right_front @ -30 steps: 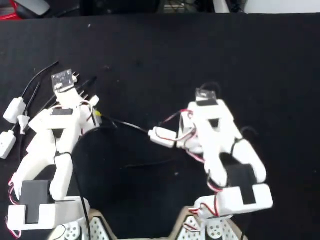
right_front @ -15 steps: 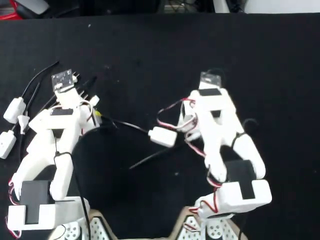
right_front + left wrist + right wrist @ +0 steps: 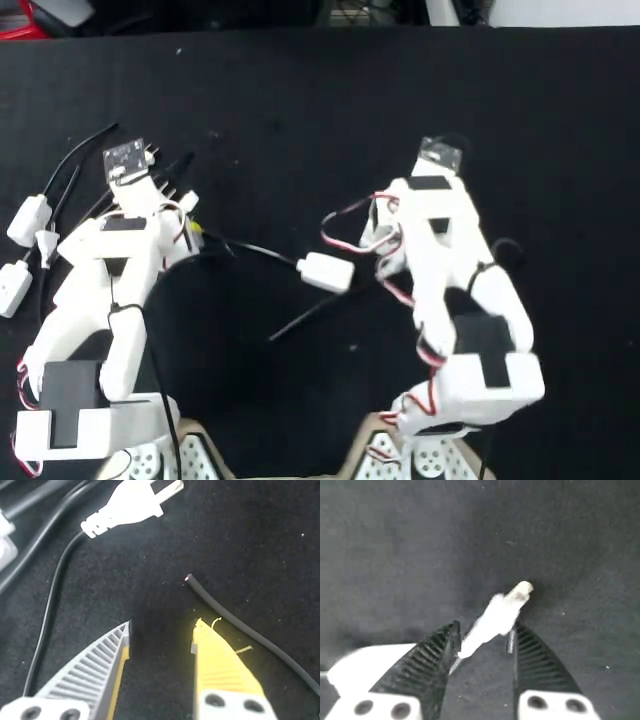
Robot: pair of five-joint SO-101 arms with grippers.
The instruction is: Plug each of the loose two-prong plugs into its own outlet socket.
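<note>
On the black table (image 3: 300,90) the white outlet socket (image 3: 325,272) lies between the two arms with its long axis roughly across the table. It is nearer the right arm, just to the left of the right gripper (image 3: 485,625). That claw's fingers are part open around a white plug (image 3: 495,617), its prongs pointing forward, away from the socket. The left gripper (image 3: 161,632) gapes wide and empty, and a loose plug (image 3: 125,507) lies ahead of it, prongs turned away.

White socket block (image 3: 326,272) lies on black table (image 3: 300,100).
</note>
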